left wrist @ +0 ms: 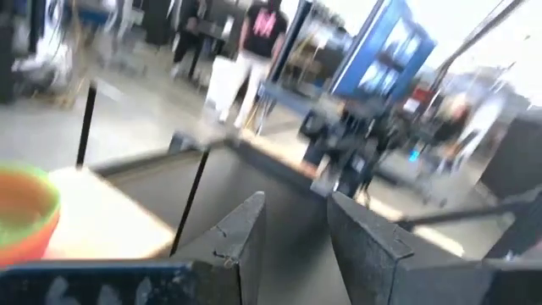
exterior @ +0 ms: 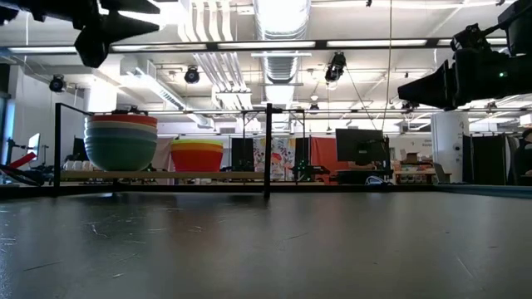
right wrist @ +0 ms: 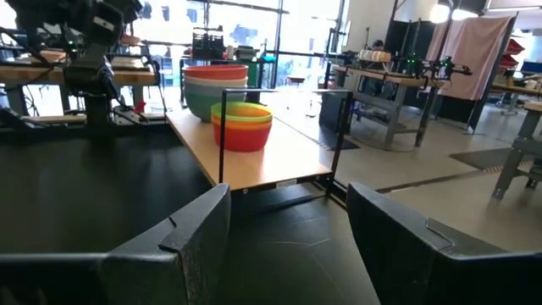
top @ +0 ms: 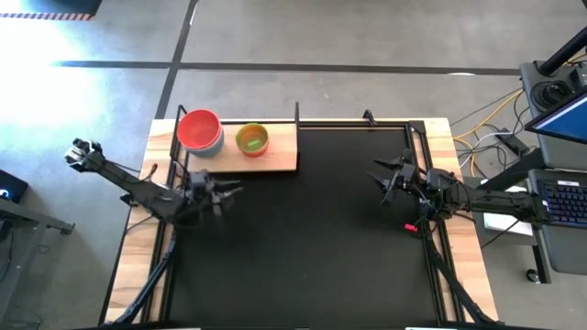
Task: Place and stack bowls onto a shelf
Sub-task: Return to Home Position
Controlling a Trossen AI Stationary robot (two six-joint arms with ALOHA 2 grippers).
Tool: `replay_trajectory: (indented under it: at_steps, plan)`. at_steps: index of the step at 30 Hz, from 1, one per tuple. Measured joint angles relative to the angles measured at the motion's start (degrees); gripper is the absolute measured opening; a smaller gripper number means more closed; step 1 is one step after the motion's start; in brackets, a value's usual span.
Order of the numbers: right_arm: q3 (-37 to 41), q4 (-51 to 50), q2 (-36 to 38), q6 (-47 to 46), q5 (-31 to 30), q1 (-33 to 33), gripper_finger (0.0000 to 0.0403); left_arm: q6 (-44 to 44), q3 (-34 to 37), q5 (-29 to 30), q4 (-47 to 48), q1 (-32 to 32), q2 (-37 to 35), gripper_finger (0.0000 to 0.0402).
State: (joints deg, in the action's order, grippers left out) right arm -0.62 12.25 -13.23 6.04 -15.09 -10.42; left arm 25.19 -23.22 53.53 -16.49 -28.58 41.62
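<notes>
bowls in two stacks on shelf [top: 280,158], left corner of table [top: 303,247]: red-topped stack [top: 199,130], green-topped stack [top: 251,138]. my left tool [top: 233,192] beside shelf, right tool [top: 378,180] well apart; both empty, fingers apart. i judge stacking done, step in hand: homing. next move calls for drawing left tool back to rest.

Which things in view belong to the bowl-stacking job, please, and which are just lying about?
Job: larger stack of round plastic bowls, red on top; smaller stack, green on top; light wooden shelf; left gripper, right gripper, both open.
Lying about: black keyboard; blue-lit monitor; loose cables.
</notes>
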Motion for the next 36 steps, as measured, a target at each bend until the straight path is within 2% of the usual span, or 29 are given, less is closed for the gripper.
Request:
replay_trajectory:
  at_steps: [5,13,23,36]
  plan:
    - [0.0,0.0,0.0,0.0,0.0,0.0,0.0226,-7.4,8.1,0.0,-15.0,0.1,-6.5,0.0111]
    - [0.0,0.0,0.0,0.0,0.0,0.0,0.0226,-7.2,19.8,0.1,-25.0,0.9,-15.3,0.0111]
    - [0.0,0.0,0.0,0.0,0.0,0.0,0.0226,-8.6,22.6,0.2,-23.8,3.9,-24.2,0.0111]
    - [0.0,0.0,0.0,0.0,0.0,0.0,0.0226,-7.0,22.6,0.1,-8.1,11.6,-37.1,0.0111]
